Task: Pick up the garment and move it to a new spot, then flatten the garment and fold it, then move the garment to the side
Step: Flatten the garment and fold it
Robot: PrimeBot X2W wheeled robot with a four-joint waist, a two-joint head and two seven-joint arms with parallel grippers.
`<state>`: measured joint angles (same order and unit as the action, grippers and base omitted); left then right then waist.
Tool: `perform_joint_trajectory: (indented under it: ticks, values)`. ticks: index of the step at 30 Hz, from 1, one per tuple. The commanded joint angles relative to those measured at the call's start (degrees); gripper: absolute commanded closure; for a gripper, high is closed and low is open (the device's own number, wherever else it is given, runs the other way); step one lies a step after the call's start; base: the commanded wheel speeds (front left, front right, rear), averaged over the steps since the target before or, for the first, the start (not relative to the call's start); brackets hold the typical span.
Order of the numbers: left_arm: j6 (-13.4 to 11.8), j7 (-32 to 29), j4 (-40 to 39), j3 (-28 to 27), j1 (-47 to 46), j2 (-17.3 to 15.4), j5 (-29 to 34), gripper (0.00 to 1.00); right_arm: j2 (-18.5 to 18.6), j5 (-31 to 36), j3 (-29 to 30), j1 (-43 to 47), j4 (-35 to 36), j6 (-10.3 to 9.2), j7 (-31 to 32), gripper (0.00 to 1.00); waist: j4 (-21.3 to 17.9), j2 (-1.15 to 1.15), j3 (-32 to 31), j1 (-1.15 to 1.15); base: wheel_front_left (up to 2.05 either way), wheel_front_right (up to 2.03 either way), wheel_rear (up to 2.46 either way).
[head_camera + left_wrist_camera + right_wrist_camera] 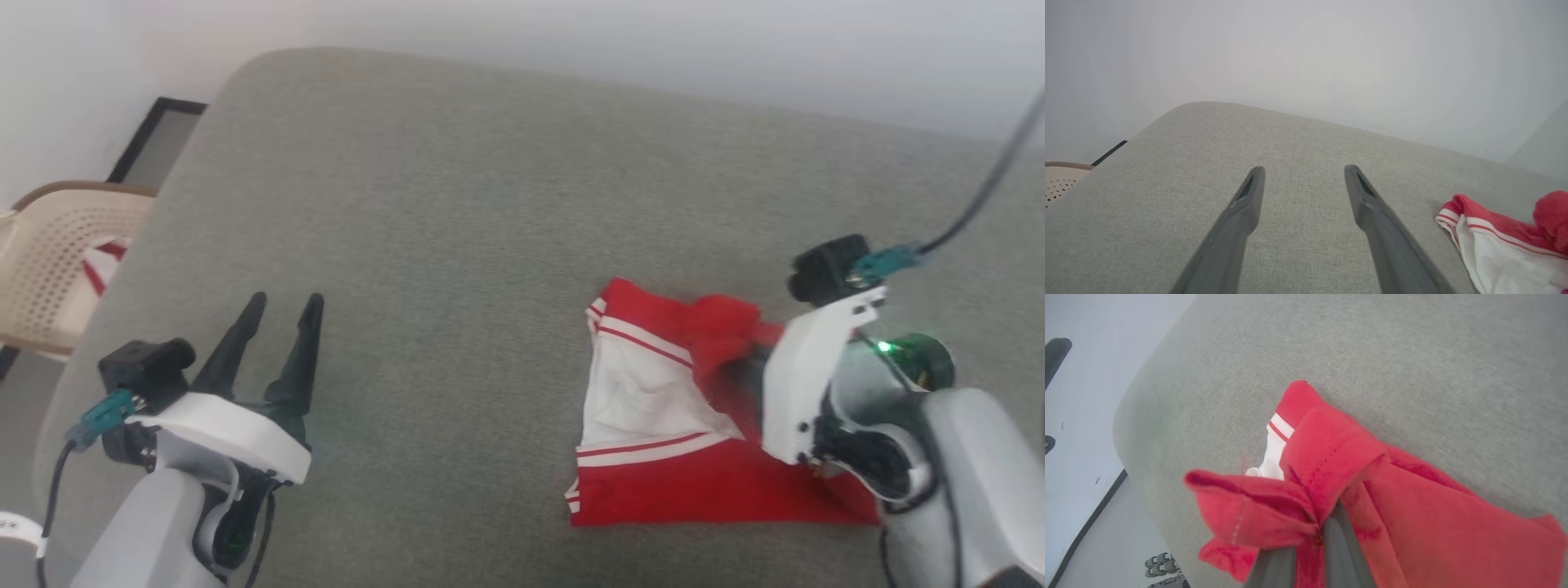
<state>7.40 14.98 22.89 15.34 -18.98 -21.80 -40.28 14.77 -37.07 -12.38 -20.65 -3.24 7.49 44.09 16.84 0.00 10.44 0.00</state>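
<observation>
My right claw pinches a bunched red fold of the garment; my left claw stands spread, well apart.

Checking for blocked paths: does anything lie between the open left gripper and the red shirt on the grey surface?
Nothing visible does. Bare grey surface separates the left gripper from the garment; the right gripper is shut on the garment's red fabric.
</observation>
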Motion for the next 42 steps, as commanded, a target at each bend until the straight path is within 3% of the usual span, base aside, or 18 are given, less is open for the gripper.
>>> perform_joint_trajectory:
  ticks: [1, 8, 10, 11, 12, 16, 20, 28, 42]
  values:
    - [0.08, 0.23, 0.35, 0.62, -0.90, 0.07, -0.73, 0.00, -0.07, 1.26, -1.12, -1.22, -1.40, 0.00, -1.15, 1.00, 0.98, 0.00, -0.02, 0.00, 0.00, 0.00, 0.00]
    - [0.08, 0.23, 1.28, 2.14, -2.49, -0.04, -1.68, 0.00, -1.74, 3.52, -6.30, -3.58, -9.62, 0.00, -4.82, 1.00, 2.19, 0.00, -0.16, 0.00, 0.00, 0.00, 0.00]
    - [0.09, 0.23, 1.46, 2.03, -2.45, -0.28, -2.01, 0.00, -2.05, 3.77, -7.43, -4.36, -11.56, 0.00, -6.19, 0.69, 2.01, 0.00, -0.27, 0.00, 0.00, 0.00, 0.00]
    - [0.09, 0.23, 1.59, 1.95, -2.31, -0.35, -2.21, 0.00, -2.10, 3.99, -7.89, -4.81, -12.37, 0.00, -6.93, 0.38, 1.86, 0.00, -0.34, 0.00, 0.00, 0.00, 0.00]
    - [0.09, 0.23, 1.67, 1.83, -2.14, -0.44, -2.37, 0.00, -2.20, 4.08, -8.14, -5.15, -13.35, 0.00, -7.58, 0.00, 1.68, 0.00, -0.45, 0.00, 0.00, 0.00, 0.00]
    - [0.09, 0.23, 1.90, 1.29, -1.28, -0.79, -2.84, 0.00, -2.50, 2.95, -9.32, -5.87, -14.63, 0.00, -8.47, 0.00, 0.77, 0.00, -1.02, 0.00, 0.00, 0.00, 0.00]
    - [0.09, 0.23, 1.76, 0.01, 0.26, -1.73, -3.47, 0.00, -0.53, 0.93, -10.59, -6.44, -11.62, 0.00, -9.71, 0.00, -1.11, 0.00, -2.17, 0.00, 0.00, 0.00, 0.00]
    - [0.09, 0.22, 1.64, -1.43, 2.24, -2.85, -3.06, 0.00, 4.34, 2.55, -4.87, -2.07, -4.61, 0.00, -14.84, 0.00, -4.41, 0.00, -4.10, 0.00, 0.00, 0.00, 0.00]
    - [0.09, 0.23, 0.42, -5.15, 7.97, -4.92, -0.74, 0.00, 6.54, 13.86, 9.10, 11.73, -1.91, 0.00, -37.93, 0.00, -11.17, 0.00, -8.07, 0.00, 0.00, 0.00, 0.00]
